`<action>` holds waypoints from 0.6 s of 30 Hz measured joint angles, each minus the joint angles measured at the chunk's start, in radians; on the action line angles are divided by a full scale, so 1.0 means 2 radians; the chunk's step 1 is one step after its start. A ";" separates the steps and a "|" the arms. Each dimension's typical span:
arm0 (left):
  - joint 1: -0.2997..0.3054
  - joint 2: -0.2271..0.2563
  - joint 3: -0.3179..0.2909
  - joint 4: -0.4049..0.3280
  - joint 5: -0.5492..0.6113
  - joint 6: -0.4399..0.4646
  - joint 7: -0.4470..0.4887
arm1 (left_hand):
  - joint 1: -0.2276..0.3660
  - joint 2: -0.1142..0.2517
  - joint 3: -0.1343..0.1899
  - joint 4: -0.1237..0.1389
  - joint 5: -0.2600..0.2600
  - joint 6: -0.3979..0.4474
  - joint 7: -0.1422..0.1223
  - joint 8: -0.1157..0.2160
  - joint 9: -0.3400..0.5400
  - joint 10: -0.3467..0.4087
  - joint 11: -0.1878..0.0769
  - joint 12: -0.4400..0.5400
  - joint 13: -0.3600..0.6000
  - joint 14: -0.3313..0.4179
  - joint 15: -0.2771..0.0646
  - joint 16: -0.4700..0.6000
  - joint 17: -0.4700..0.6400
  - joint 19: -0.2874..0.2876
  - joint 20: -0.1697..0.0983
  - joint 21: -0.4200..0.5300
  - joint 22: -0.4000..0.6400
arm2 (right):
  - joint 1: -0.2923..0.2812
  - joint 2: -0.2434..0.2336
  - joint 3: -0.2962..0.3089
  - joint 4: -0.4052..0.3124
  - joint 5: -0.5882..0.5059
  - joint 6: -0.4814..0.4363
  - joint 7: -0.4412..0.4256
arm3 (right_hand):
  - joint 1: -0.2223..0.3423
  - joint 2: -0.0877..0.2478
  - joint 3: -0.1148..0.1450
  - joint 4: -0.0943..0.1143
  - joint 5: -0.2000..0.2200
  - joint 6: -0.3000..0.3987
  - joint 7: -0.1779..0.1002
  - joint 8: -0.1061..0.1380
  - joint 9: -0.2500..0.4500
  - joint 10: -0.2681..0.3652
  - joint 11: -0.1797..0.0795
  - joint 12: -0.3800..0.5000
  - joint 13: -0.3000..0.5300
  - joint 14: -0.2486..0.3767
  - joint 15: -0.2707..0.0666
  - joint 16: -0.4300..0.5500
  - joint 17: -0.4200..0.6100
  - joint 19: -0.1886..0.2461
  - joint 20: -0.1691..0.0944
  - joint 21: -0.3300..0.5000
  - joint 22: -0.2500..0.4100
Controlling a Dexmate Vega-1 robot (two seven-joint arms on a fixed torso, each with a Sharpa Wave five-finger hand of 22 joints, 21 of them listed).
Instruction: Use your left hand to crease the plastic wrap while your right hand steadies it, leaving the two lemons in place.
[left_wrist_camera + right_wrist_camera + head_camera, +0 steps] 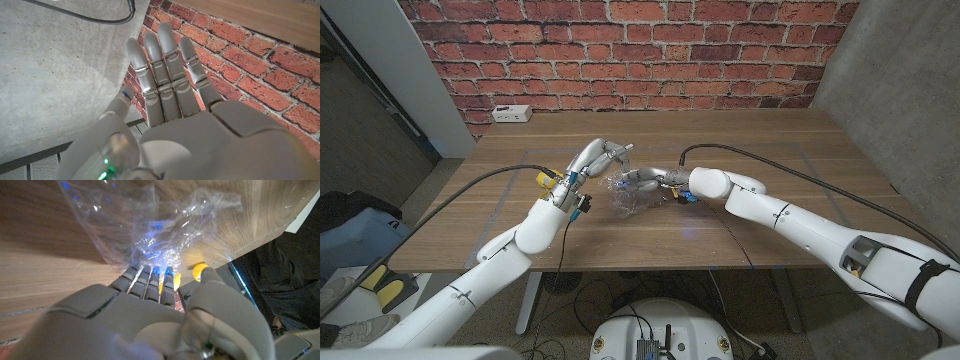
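My left hand (603,155) is raised above the worktop (770,150) with its fingers (165,75) bent and close together, holding nothing; the plastic wrap (625,195) lies crumpled on the worktop just beside and below its fingertips. My right hand (655,181) reaches in from the opposite side with its fingers (150,280) pressed into the bunched wrap, touching it. Whether those fingers actually grip the film or only bear on it, I cannot tell.

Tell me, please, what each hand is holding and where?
The right hand presses the plastic wrap at its crumpled near end; the left hand holds nothing.
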 measured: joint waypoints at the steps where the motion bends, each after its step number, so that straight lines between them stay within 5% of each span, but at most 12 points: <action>1: 0.000 0.000 0.000 0.000 0.000 0.000 -0.001 | 0.000 0.000 0.000 0.000 0.000 0.000 0.000 0.000 0.000 0.000 0.000 0.000 0.000 0.000 0.000 0.000 0.000 0.000 0.000 0.002 0.000 | -0.009 0.000 0.004 0.000 -0.005 0.005 -0.010 | 0.011 0.000 0.011 -0.005 0.000 0.009 -0.001 0.002 0.000 0.006 -0.003 0.002 0.002 0.007 -0.001 0.005 0.004 0.011 0.000 0.003 0.003; 3: -0.001 0.000 0.001 0.000 0.000 0.001 -0.002 | -0.003 0.003 0.000 0.000 0.000 0.000 0.000 0.000 0.000 0.000 0.000 0.000 0.000 0.000 0.000 0.000 0.000 0.000 0.000 0.002 0.000 | -0.020 0.000 0.009 0.000 -0.027 0.024 -0.052 | 0.027 -0.001 0.026 -0.014 0.000 0.023 -0.003 0.006 0.002 0.012 -0.007 0.002 0.004 0.012 -0.001 0.010 0.009 0.019 -0.006 0.006 0.003; 7: -0.002 0.000 0.002 0.000 -0.001 0.002 -0.002 | -0.003 0.003 0.000 0.000 0.000 0.000 0.000 0.000 0.000 0.000 0.000 -0.004 0.000 0.000 0.000 0.000 0.000 -0.003 -0.003 0.002 0.000 | -0.035 0.002 0.017 0.003 -0.027 0.024 -0.052 | 0.042 -0.003 0.038 -0.025 0.000 0.032 -0.011 0.007 0.003 0.013 -0.008 0.002 0.007 0.012 -0.001 0.012 0.012 0.027 -0.014 0.008 0.002; 8: -0.003 0.000 0.003 0.000 -0.001 0.002 -0.002 | -0.003 0.002 0.000 0.000 0.000 0.000 0.000 0.000 0.000 0.000 0.000 -0.004 0.000 0.000 0.000 0.000 0.002 -0.003 -0.003 0.002 -0.001 | -0.037 0.003 0.018 0.005 -0.056 0.050 -0.125 | 0.043 -0.004 0.040 -0.027 0.000 0.034 -0.012 0.008 0.003 0.013 -0.008 0.002 0.007 0.012 -0.001 0.012 0.013 0.027 -0.014 0.008 0.002; 10: -0.003 0.000 0.003 0.000 -0.001 0.003 -0.002 | -0.005 0.000 0.000 0.000 0.000 0.000 0.000 0.000 0.000 0.000 0.000 -0.004 0.000 0.000 0.000 0.000 0.002 -0.005 -0.001 0.002 -0.002 | -0.043 0.005 0.020 0.009 -0.056 0.050 -0.125 | 0.047 -0.005 0.042 -0.029 0.000 0.039 -0.018 0.008 0.003 0.009 -0.011 0.002 0.007 0.012 -0.001 0.012 0.015 0.028 -0.015 0.008 0.002; 11: -0.003 0.001 0.003 0.000 -0.001 0.003 -0.002 | -0.005 0.000 0.000 0.000 0.000 0.000 0.000 0.000 0.000 0.000 0.000 -0.004 0.000 0.000 0.000 0.000 0.002 -0.004 -0.001 0.005 -0.002 | -0.045 0.006 0.021 0.012 -0.075 0.066 -0.175 | 0.047 -0.005 0.042 -0.029 0.000 0.041 -0.022 0.008 0.003 0.007 -0.013 0.000 0.007 0.009 0.000 0.012 0.016 0.029 -0.016 0.008 0.002; 13: -0.003 0.001 0.003 0.000 -0.001 0.004 -0.002 | -0.005 0.000 0.000 0.000 0.000 0.000 0.000 0.000 0.000 0.000 0.000 -0.004 0.002 0.000 0.000 0.000 0.001 -0.004 -0.001 0.006 -0.002 | -0.048 0.007 0.023 0.015 -0.075 0.066 -0.175 | 0.047 -0.005 0.042 -0.029 -0.005 0.033 -0.039 0.004 0.003 0.002 -0.022 -0.002 0.009 -0.003 0.000 0.012 0.021 0.023 -0.021 0.007 0.002; 15: -0.002 0.001 0.003 -0.002 -0.001 0.005 -0.002 | -0.005 0.000 0.001 -0.001 0.000 0.000 0.000 0.000 0.000 0.000 0.000 -0.004 0.002 0.000 0.000 0.000 0.001 -0.004 -0.001 0.006 -0.002 | -0.050 0.007 0.023 0.018 -0.094 0.079 -0.223 | 0.047 -0.005 0.044 -0.027 -0.009 0.027 -0.056 -0.003 0.003 -0.003 -0.031 -0.007 0.009 -0.015 0.000 0.012 0.025 0.016 -0.025 0.003 0.002; 18: -0.001 0.001 0.003 -0.003 0.000 0.005 -0.002 | -0.005 0.000 0.003 0.001 0.000 0.000 0.000 0.000 0.000 0.000 0.000 -0.004 0.002 0.000 0.000 0.000 0.001 -0.004 -0.001 0.006 -0.002 | -0.050 0.007 0.023 0.018 -0.112 0.086 -0.249 | 0.048 -0.005 0.045 -0.028 -0.009 0.020 -0.066 -0.009 0.002 -0.015 -0.042 -0.014 0.008 -0.033 0.000 0.008 0.026 0.006 -0.030 -0.002 0.002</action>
